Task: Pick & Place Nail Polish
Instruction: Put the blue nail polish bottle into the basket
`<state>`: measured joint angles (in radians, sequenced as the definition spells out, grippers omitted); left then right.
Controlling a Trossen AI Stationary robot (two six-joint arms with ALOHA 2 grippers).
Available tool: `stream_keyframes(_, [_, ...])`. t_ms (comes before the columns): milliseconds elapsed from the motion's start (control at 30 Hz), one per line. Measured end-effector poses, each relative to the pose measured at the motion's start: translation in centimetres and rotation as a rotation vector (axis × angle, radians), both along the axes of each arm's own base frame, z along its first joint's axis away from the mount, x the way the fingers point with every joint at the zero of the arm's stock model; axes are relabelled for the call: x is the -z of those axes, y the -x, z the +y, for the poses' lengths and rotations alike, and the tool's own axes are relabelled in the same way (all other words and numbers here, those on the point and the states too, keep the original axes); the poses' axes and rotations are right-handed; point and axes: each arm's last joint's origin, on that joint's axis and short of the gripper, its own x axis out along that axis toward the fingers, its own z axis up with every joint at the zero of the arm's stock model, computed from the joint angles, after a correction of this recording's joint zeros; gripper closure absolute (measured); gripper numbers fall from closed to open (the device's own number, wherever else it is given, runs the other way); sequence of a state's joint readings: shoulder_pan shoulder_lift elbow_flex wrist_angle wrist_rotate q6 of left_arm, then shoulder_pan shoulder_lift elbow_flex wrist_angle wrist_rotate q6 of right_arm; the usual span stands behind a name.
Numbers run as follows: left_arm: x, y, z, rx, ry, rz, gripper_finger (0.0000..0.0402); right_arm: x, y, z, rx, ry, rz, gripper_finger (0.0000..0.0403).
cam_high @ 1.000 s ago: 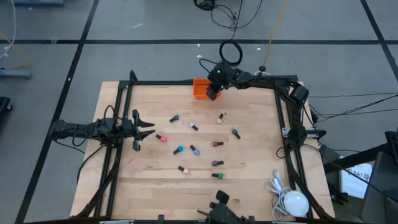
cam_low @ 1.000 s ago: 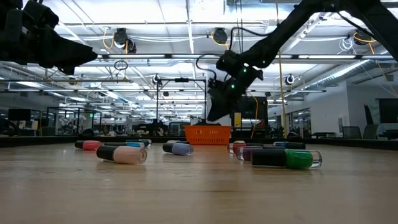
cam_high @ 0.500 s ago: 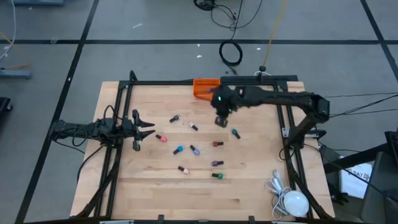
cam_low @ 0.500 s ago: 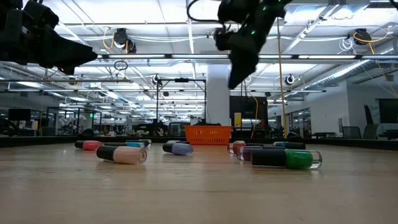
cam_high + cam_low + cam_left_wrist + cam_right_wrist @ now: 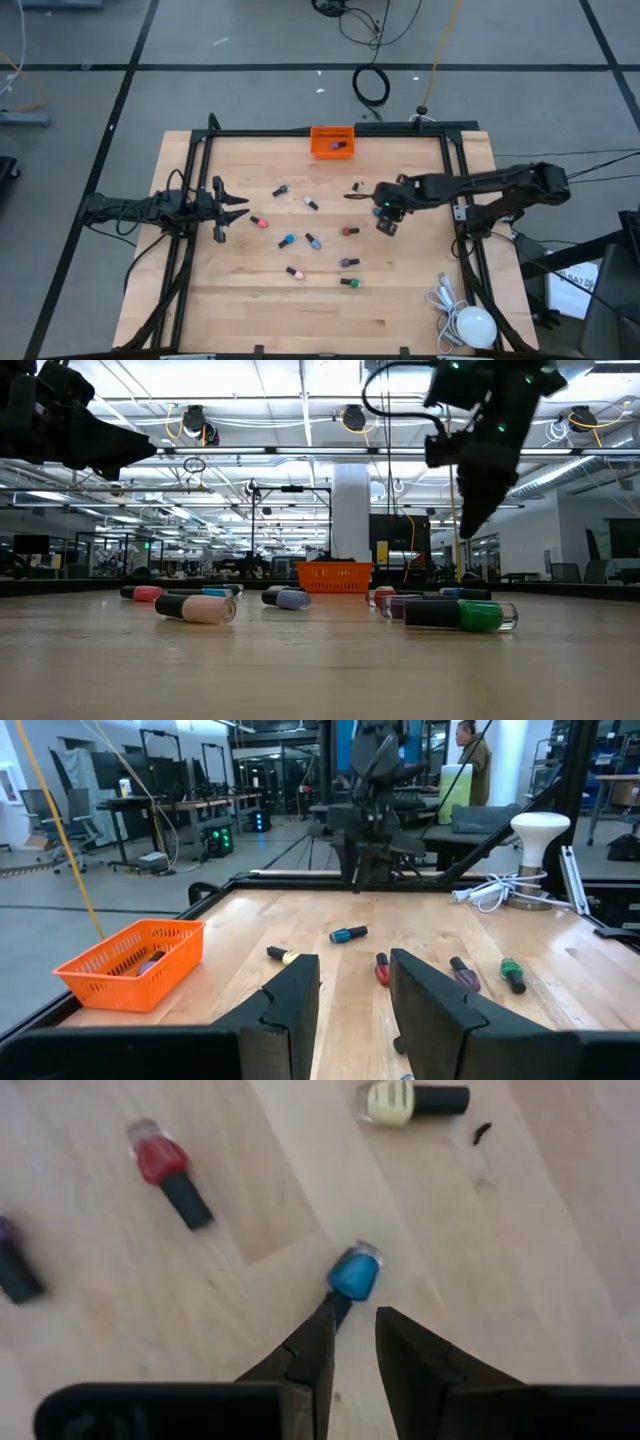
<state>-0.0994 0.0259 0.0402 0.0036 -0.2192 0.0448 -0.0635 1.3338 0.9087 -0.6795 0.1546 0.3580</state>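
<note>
Teal bottle (image 5: 353, 1273) lies clear—right gripper (image 5: 350, 1342) above, fingers apart; left gripper (image 5: 232, 208) apart.

Light wood table (image 5: 260, 310), black frame rails along left, far and right edges. Orange bin (image 5: 332, 141) at far edge, near middle, something small and dark inside. Nail polish bottles lying scattered mid-table, all on their sides: dark-capped one (image 5: 281, 190), another (image 5: 311, 203), pink one (image 5: 259, 222), blue one (image 5: 287, 240), greyish one (image 5: 313, 241), red one (image 5: 349, 231), purple one (image 5: 349, 263), peach one (image 5: 294, 272), green one (image 5: 349, 283), yellow one (image 5: 355, 187) toward the right, blue one (image 5: 352, 1275) just beside it in right wrist view. White lamp-like object (image 5: 474, 326) with coiled cable (image 5: 443, 295) at near right corner.
</note>
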Motion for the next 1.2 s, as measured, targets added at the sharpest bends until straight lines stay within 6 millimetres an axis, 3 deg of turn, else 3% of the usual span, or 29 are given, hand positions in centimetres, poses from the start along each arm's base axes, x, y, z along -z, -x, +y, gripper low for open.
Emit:
stream_keyframes(267, [0.0,0.0,0.0,0.000,0.000,0.000,0.0277,3.5,1.8,0.2,0.059,-0.021,-0.113,0.0315])
stream_keyframes(500, [0.0,0.0,0.0,0.000,0.000,0.000,0.0277,6.4,2.2,0.4,0.050,-0.020,-0.117,0.0212])
stream_keyframes(700, [0.0,0.0,0.0,0.000,0.000,0.000,0.0277,7.2,2.3,0.4,0.053,-0.017,-0.160,0.0146])
stream_keyframes(900, [0.0,0.0,0.0,0.000,0.000,0.000,0.0277,7.4,2.2,0.3,0.073,0.032,-0.157,0.0146])
stream_keyframes(1200, [0.0,0.0,0.0,0.002,0.000,0.000,0.0277,9.8,1.1,0.7,0.047,0.030,-0.095,0.0168])
